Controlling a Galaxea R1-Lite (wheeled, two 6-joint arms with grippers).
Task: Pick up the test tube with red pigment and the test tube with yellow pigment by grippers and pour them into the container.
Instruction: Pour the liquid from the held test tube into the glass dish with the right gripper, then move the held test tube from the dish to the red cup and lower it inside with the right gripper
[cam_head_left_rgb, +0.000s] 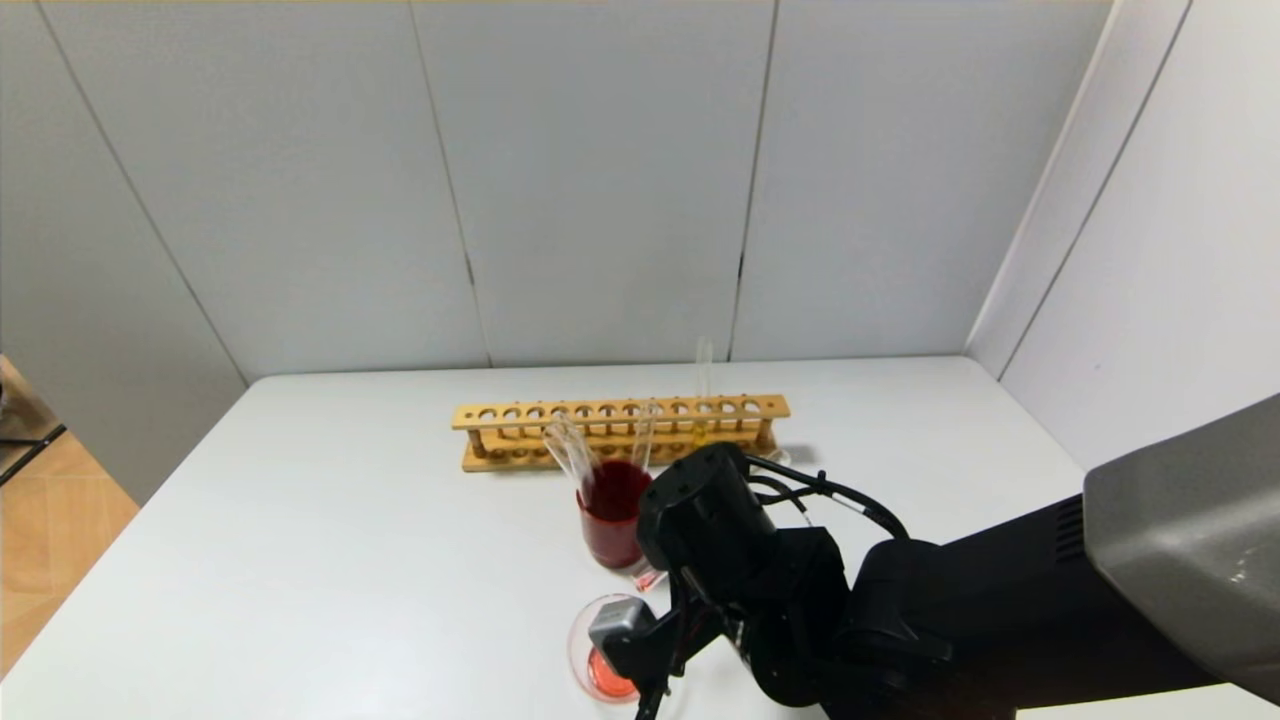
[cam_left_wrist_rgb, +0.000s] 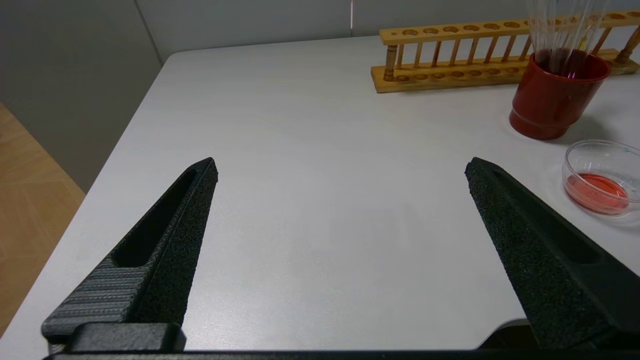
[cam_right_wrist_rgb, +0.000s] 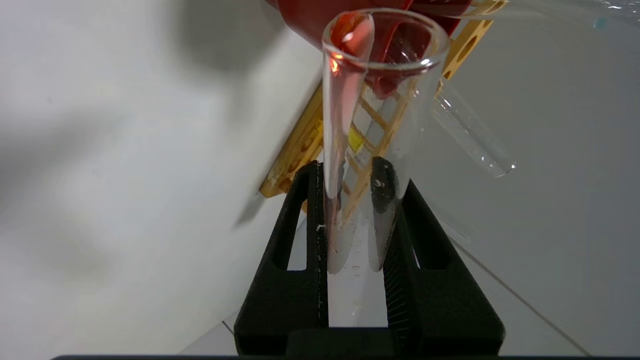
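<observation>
Test tube with red pigment (cam_right_wrist_rgb: 345, 100) clamped in right pincer (cam_right_wrist_rgb: 350, 220), tilted over container (cam_head_left_rgb: 585, 650), left pincer (cam_left_wrist_rgb: 340, 170) spread wide, holding nothing

- Test tube with red pigment (cam_right_wrist_rgb: 380, 125): clear glass, red film at its mouth, clamped in right gripper (cam_right_wrist_rgb: 350, 220).
- Test tube with yellow pigment (cam_head_left_rgb: 702, 390): upright near counter's far edge.
- Container (cam_left_wrist_rgb: 602, 177): low, clear, holding red liquid, near front edge.
</observation>
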